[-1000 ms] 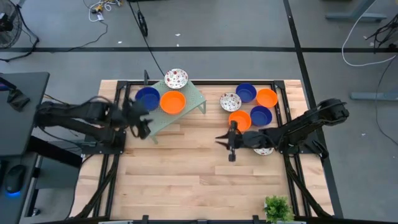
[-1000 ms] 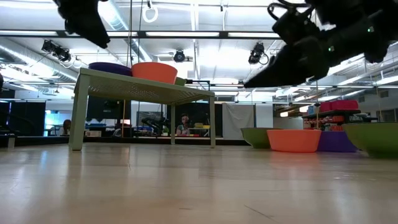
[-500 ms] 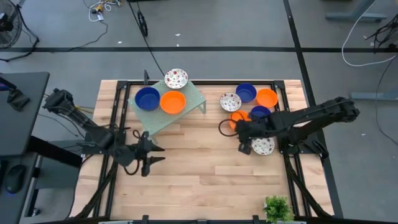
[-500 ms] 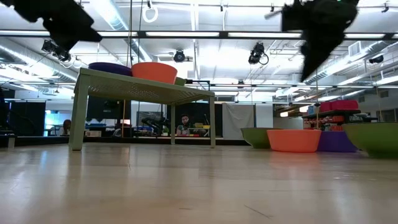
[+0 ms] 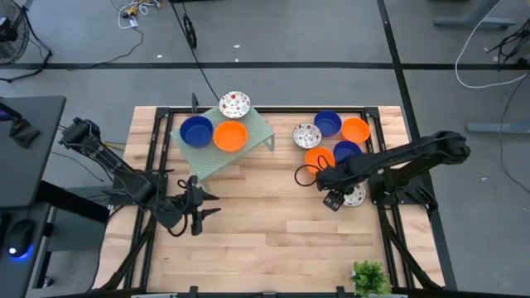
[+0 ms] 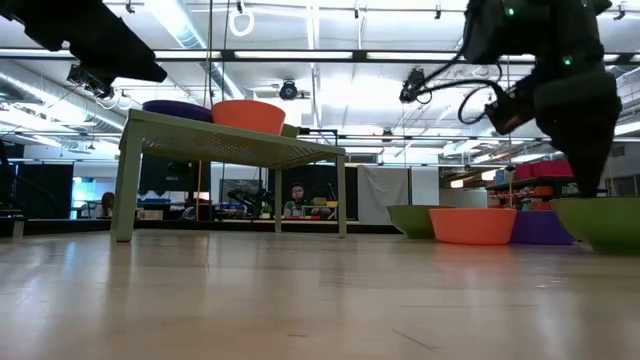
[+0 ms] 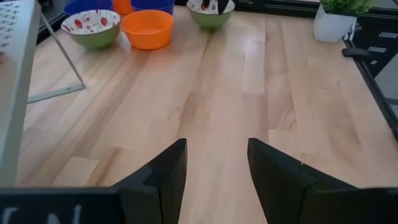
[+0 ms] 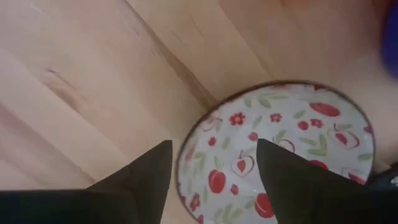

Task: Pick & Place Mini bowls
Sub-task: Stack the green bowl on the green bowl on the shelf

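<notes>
Three mini bowls sit on the pale green rack (image 5: 263, 131): blue (image 5: 196, 130), orange (image 5: 230, 135) and white patterned (image 5: 234, 104). Several more stand on the table's right part, among them an orange one (image 5: 318, 159) and a white patterned one (image 5: 354, 197) nearest the front. My right gripper (image 8: 212, 143) points down over that front bowl (image 8: 280, 149), open, one finger outside its rim and one above its inside; I see no touch. My left gripper (image 7: 216, 143) hangs open over bare wood near the table's left front (image 5: 199, 209).
A small potted plant (image 5: 370, 277) stands at the near right corner. Black frame rails (image 5: 157, 141) run along the table's left and right sides. Bare wood lies between the two arms in the table's middle and front.
My right gripper has gone from the table's middle toward the right edge, tipped its fingers down and come over the front patterned bowl. My left gripper has drawn back from the rack toward the near edge. No bowl has moved.
</notes>
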Motion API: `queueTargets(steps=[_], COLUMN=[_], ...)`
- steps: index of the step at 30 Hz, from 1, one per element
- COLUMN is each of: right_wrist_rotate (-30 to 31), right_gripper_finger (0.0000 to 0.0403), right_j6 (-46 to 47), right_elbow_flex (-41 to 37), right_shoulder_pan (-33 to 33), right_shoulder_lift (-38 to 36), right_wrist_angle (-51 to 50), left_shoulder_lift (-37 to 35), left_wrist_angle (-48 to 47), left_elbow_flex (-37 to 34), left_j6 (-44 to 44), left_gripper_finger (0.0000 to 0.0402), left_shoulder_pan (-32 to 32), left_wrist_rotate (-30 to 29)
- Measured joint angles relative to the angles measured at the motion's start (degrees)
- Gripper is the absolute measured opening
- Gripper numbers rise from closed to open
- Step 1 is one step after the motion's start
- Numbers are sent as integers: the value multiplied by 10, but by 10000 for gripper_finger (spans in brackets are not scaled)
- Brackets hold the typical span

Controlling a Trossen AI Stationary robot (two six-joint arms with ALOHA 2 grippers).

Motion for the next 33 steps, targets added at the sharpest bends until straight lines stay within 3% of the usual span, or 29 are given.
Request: queueTargets(steps=[12, 20, 24, 29, 33], right_wrist_rotate=[9, -2, -33, -42, 4], right_gripper_finger=[129, 20, 16, 12, 7], right_j6=[-15, -92, -176, -358, -524], right_elbow_flex=[-44, -21, 27, 96, 154], right_shoulder_pan=[8, 23, 61, 111, 130], right_shoulder_lift=[3, 3, 3, 6, 22], right_wrist_angle=[66, 68, 77, 151, 229], left_shoulder_lift=[0, 0, 0, 0, 0], left_wrist_angle=[0, 0, 0, 1, 0], left_elbow_flex=[0, 0, 0, 0, 0], left_j6=[1, -4, -8, -25, -39], left_gripper_finger=[174, 174, 174, 174, 174], left_shoulder_pan=[23, 23, 23, 23, 23], left_wrist_rotate=[-4, -4, -4, -4, -2])
